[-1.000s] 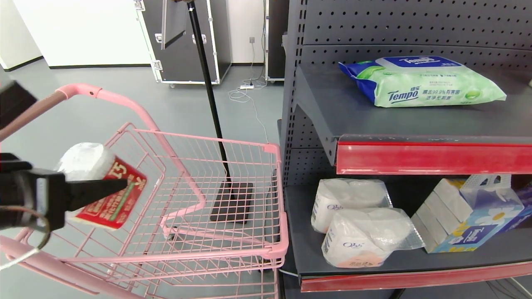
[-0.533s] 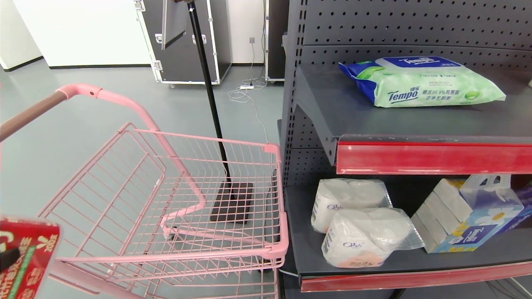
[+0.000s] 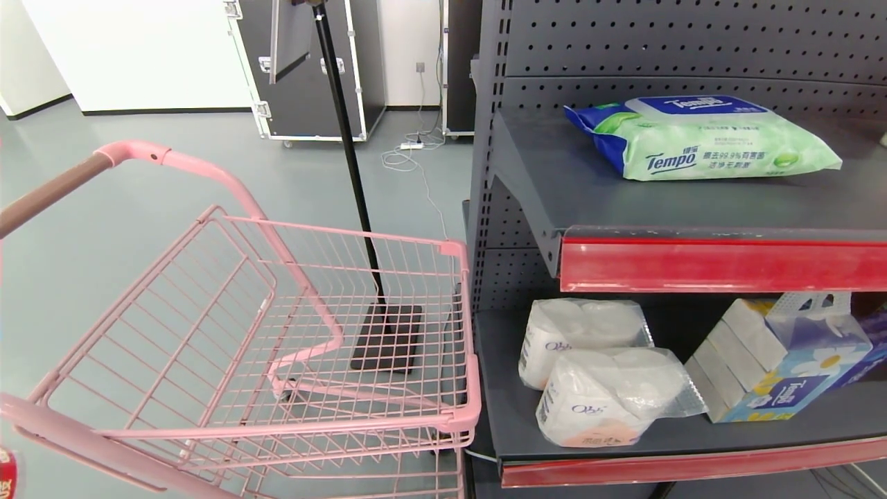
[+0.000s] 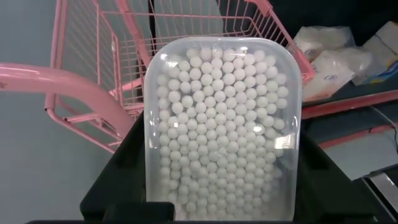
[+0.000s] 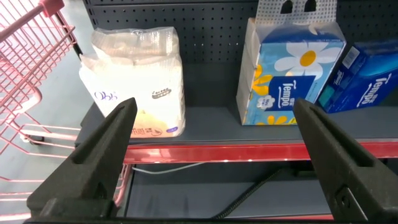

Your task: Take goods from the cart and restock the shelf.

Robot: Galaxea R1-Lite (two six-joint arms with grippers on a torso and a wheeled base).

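- The left gripper (image 4: 221, 171) is clamped on a pack of cotton swabs (image 4: 222, 118), with a black finger pressed against each long side of its clear rounded face.
- Beyond that pack, the left wrist view takes in the pink cart (image 4: 93, 81). Farther off, the toilet roll packs (image 4: 326, 53) lie on the lower shelf.
- The head view gives the wider layout. The cart (image 3: 454, 416) stands right beside the shelf (image 3: 554, 187), and its wire basket holds no goods.
- On the upper board lies a green and blue pack of wipes (image 3: 707, 138).
- On the lower board, two toilet roll packs (image 3: 603, 395) touch each other, and a tissue pack (image 3: 783, 367) leans near them.
- The right gripper (image 5: 214, 109) hangs with its fingers spread wide and nothing between them, level with the lower board's red edge.
- Its wrist view brings that board close: one toilet roll pack (image 5: 137, 81), the handled tissue pack (image 5: 292, 68) standing upright, and a blue pack (image 5: 367, 84) just beside it.
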